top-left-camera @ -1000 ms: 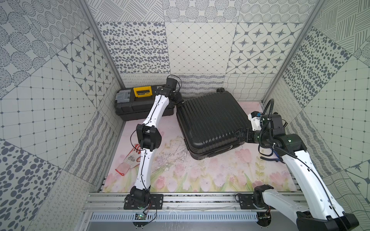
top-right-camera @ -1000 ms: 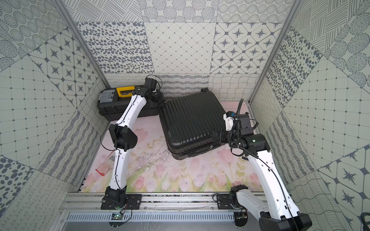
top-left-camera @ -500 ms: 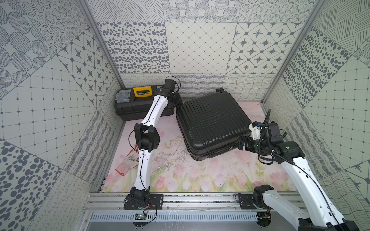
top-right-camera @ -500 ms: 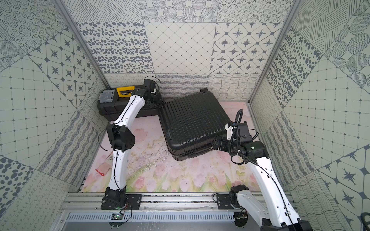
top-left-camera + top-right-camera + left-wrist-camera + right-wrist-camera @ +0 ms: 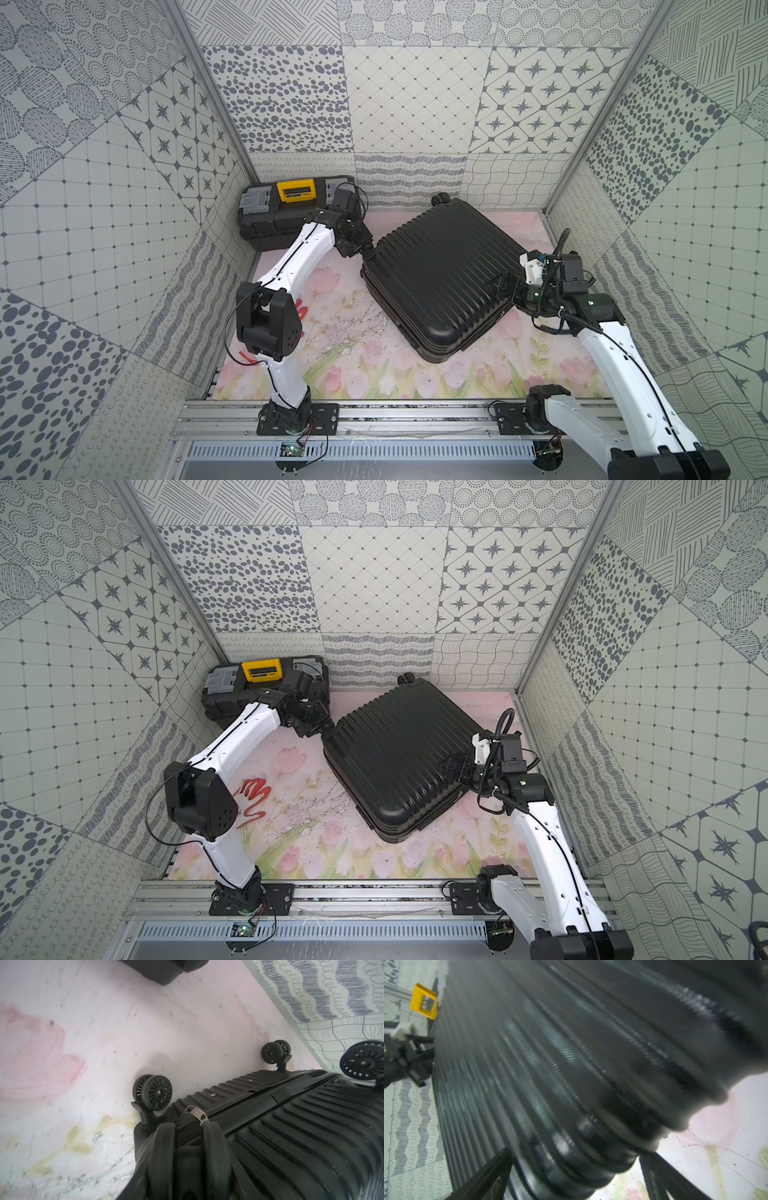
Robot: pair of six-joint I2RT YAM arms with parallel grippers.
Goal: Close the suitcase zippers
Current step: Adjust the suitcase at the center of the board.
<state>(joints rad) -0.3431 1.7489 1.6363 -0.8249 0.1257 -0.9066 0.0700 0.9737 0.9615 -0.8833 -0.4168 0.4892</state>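
Silver zipper pull [image 5: 196, 1114] shows only in the left wrist view.

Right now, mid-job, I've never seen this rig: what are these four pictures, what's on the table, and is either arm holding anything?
Two white robot arms, each ending in a two-fingered gripper. Both top views look down from separate overhead cameras; the other two come from wrist cameras. On the floral mat lies a black suitcase, a black toolbox beside it. The left gripper sits at its wheeled corner, jaws clamped astride the zipper track, a silver pull at its fingertips, not clearly pinched. The right gripper is wide open around the suitcase's opposite edge. Only the suitcase is held, by the left gripper.
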